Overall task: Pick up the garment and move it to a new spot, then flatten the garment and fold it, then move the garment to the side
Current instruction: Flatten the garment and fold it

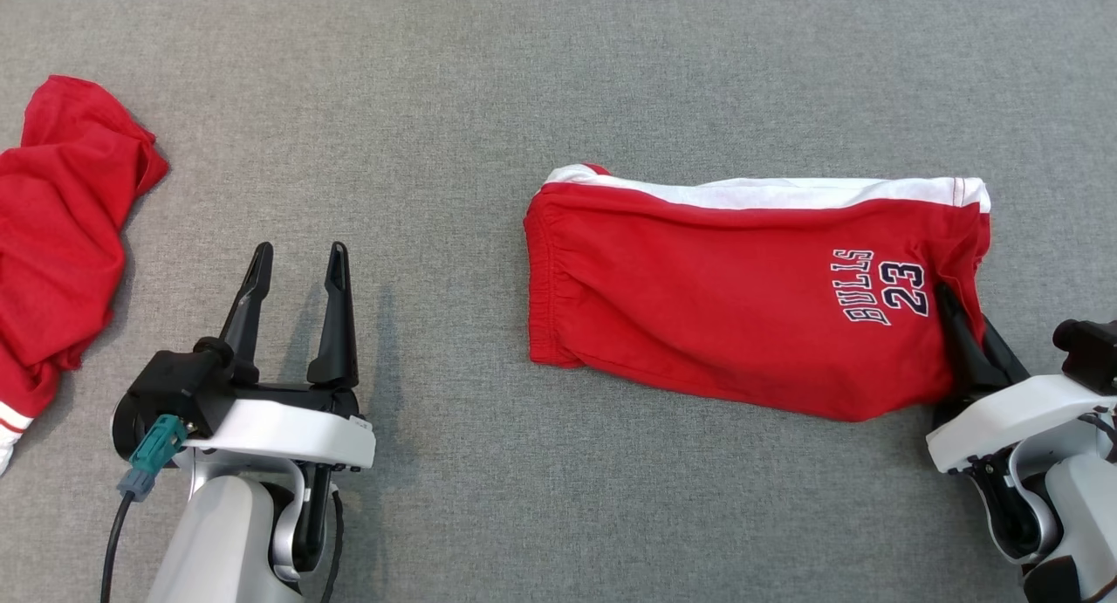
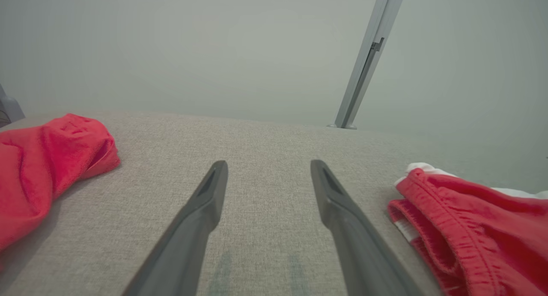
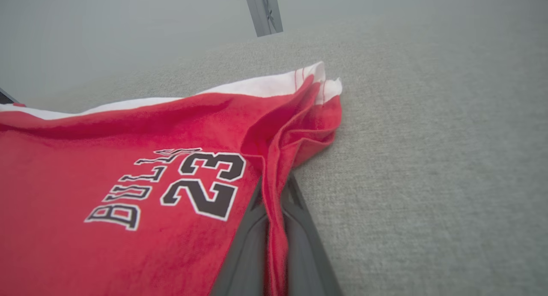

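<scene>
Pinching the near hem corner of the garment (image 1: 733, 298) with my right tool (image 1: 964, 315) — its fingers are pressed together with a ridge of red cloth between them — I have, I judge, a handle for folding the hem end over toward the waistband. The garment lies folded and mostly flat on the grey surface (image 1: 454, 106), right of centre, with its white stripe (image 1: 785, 193) along the far edge and its elastic waistband (image 1: 545, 271) facing my left tool (image 1: 299, 250). That tool is empty, its fingers apart, low over bare surface and well clear of the waistband. A second red cloth (image 1: 61, 236) is heaped at the far left. Open room lies beyond the stripe and across the middle — the heap limits travel leftward.
</scene>
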